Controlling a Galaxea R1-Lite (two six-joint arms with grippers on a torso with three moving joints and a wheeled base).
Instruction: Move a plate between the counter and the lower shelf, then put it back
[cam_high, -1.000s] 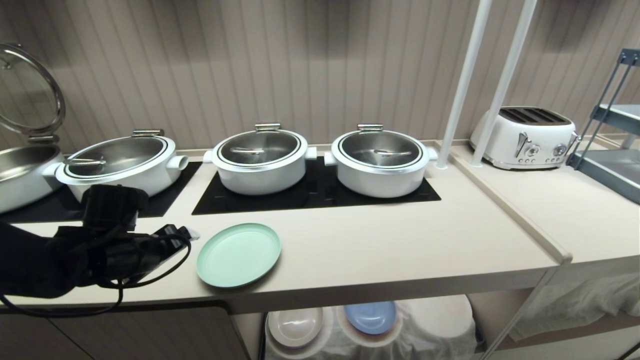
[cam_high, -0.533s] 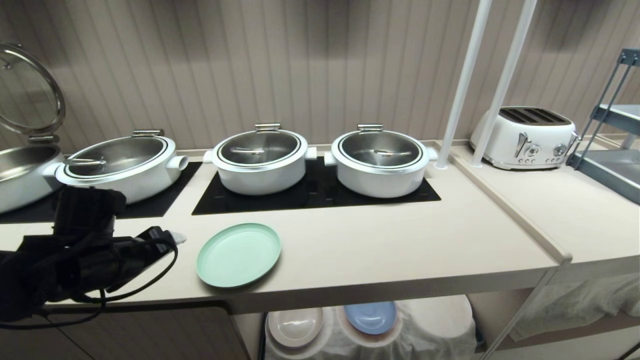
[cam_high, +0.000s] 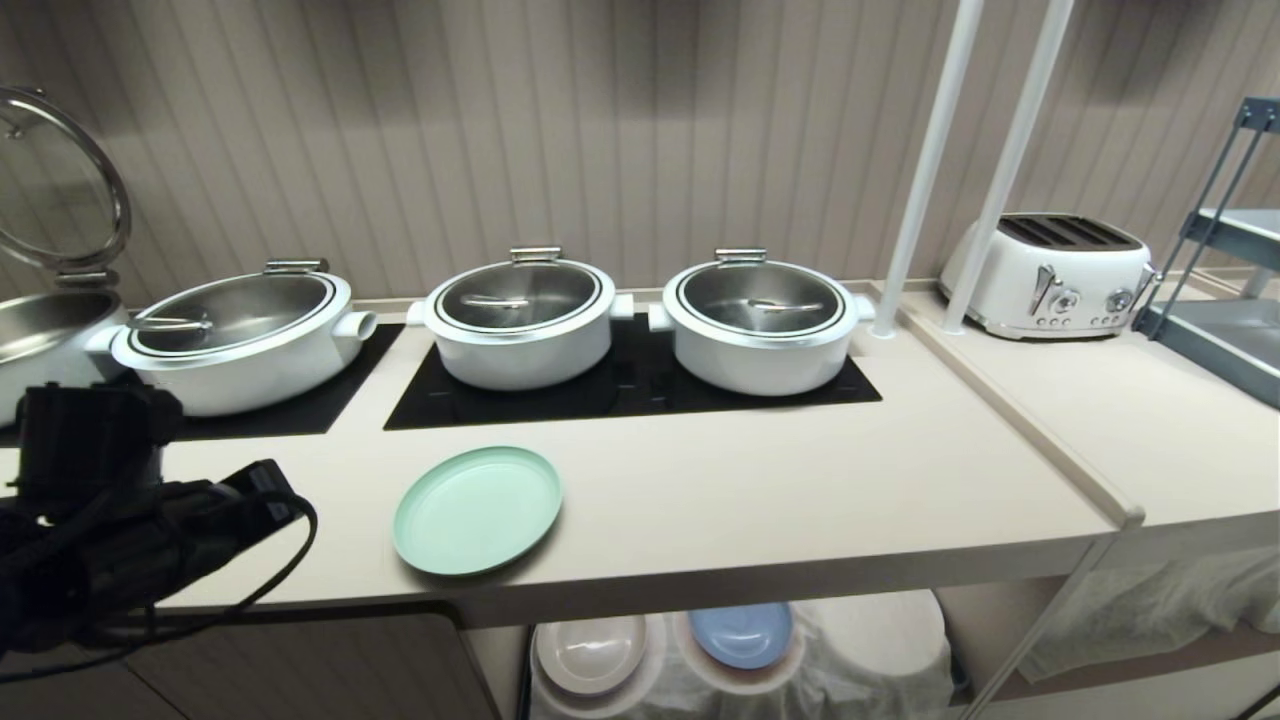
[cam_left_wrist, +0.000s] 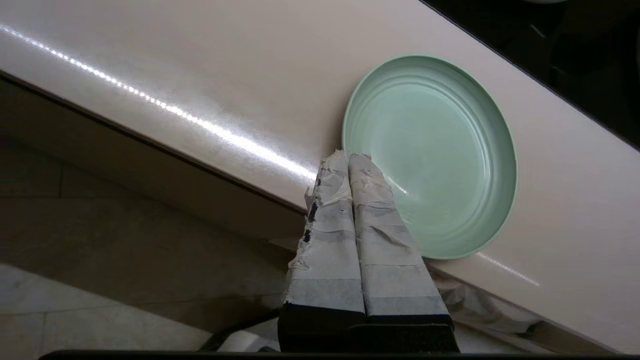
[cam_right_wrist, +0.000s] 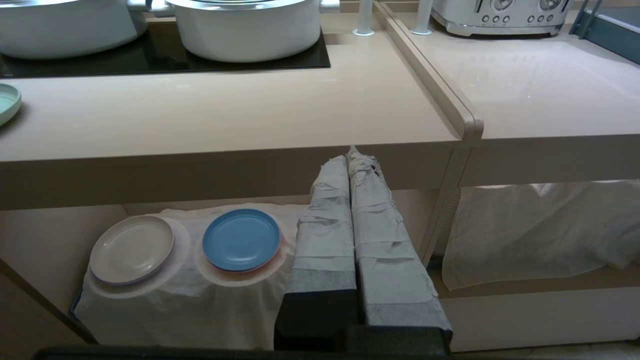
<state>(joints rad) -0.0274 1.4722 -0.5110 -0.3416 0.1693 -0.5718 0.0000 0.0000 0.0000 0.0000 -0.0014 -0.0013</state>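
Soft, even indoor light; a bright glare streak runs along the counter (cam_left_wrist: 165, 107), everything sharp.

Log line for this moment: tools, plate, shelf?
left tool: shut, empty, beside plate | plate: flat on counter, front edge | right tool: shut, empty, parked above counter height | shelf: blue plate, beige plate

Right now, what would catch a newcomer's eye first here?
Probably the mint-green plate, lying alone near the counter's front edge. Behind it, three lidded white pots line the black cooktop panels. The robot's dark left hand sits left of the plate, apart from it.
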